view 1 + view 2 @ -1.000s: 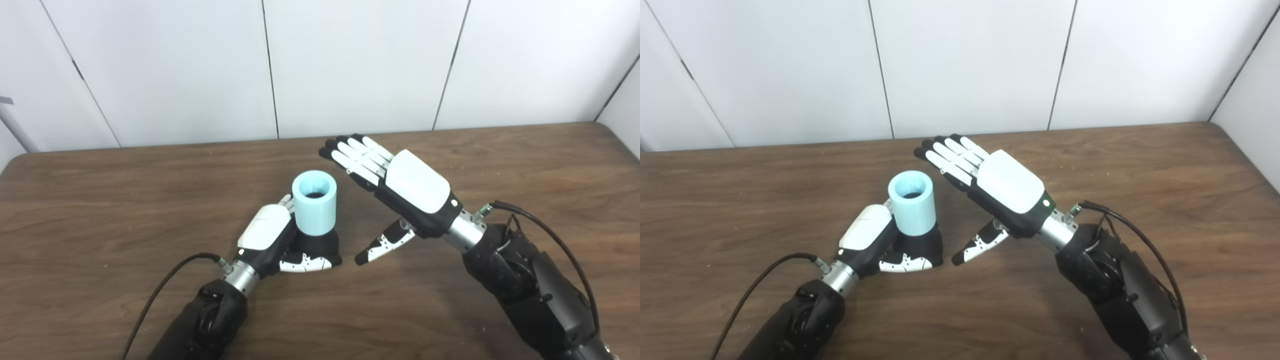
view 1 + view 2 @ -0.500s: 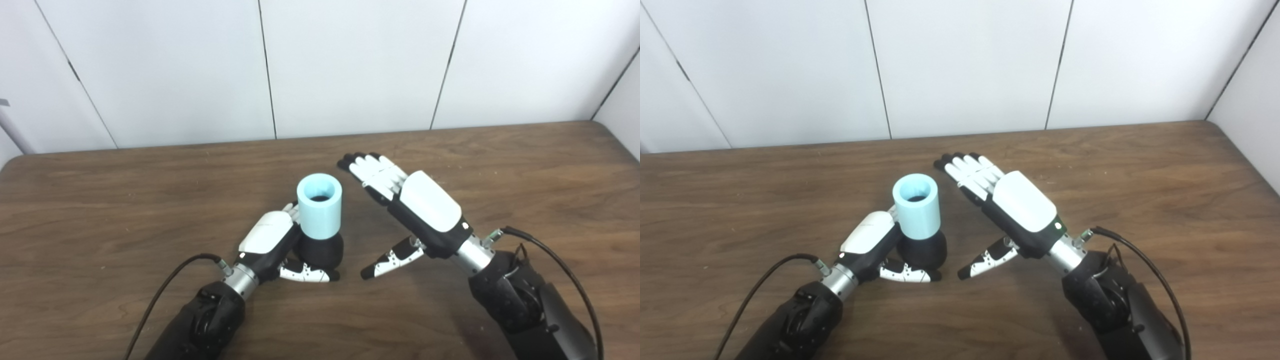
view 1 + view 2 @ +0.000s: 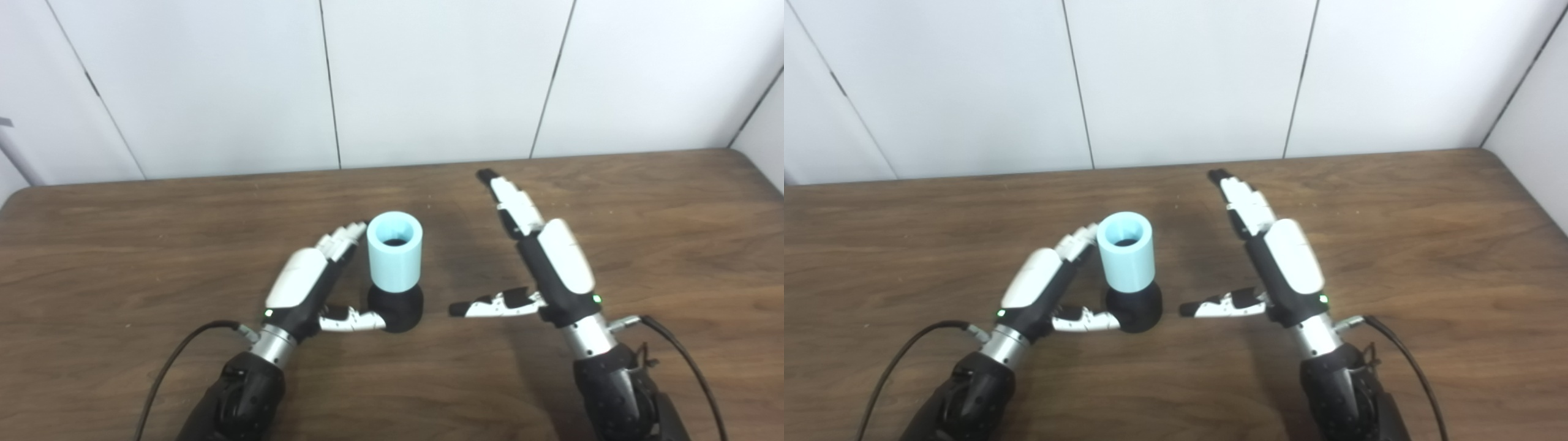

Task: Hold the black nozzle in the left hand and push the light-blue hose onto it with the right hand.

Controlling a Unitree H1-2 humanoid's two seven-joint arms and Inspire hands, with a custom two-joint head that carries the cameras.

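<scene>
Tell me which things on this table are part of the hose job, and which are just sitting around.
Part of the job:
light-blue hose
black nozzle
left hand
right hand

Just there:
table
wall panels
arm cables

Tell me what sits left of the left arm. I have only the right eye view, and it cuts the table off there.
Observer: The left eye view shows the table ending in a rounded corner, well left of the left hand.
Operator: Report anything beyond that corner.
Observer: A grey seam between the wall panels slants up there, running out of the picture's left edge.
</scene>
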